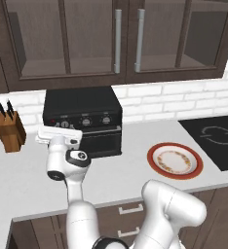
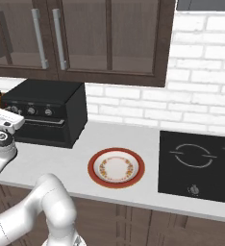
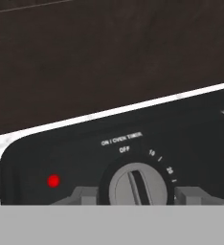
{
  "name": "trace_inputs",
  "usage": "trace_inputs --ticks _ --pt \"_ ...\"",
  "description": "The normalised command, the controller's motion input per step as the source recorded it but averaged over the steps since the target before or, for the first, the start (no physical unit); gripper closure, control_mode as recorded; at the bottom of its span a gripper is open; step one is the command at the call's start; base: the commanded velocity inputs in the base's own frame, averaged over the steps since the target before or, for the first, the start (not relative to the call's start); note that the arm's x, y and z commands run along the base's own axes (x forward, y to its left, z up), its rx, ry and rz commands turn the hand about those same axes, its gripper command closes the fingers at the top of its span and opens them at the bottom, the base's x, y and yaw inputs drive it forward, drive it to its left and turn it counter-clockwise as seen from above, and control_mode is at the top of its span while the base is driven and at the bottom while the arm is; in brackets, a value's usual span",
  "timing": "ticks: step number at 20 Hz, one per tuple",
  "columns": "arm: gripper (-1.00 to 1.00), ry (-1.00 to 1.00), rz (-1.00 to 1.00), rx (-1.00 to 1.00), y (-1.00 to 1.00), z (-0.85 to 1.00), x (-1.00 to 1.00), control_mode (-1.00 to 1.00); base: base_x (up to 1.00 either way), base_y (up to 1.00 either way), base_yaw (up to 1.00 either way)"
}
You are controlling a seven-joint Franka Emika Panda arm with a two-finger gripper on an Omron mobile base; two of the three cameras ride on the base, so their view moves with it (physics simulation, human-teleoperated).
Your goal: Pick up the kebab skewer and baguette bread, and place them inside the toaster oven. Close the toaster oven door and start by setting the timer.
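End effector (image 3: 134,192) apparently gripping timer knob (image 3: 135,184)

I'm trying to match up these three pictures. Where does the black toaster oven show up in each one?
Left base view: toaster oven sits left of centre, behind the arm.
Right base view: toaster oven sits at the left, against the brick wall.
Hand view: its front panel close up, the timer knob at bottom centre.
Shared landmark: the knob row.
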Motion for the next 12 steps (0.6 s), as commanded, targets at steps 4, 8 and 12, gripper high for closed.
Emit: trace_inputs --ticks 4,8,12 --pt "1.00 0.00 -0.10 0.13 0.12 0.00 0.39 -1.00 0.00 0.00 0.00" --pt "1.00 0.00 -0.10 0.20 0.00 0.00 0.36 -1.00 0.00 0.00 0.00" --pt "1.00 0.00 -0.11 0.26 0.00 -0.01 0.33 -1.00 0.00 0.00 0.00"
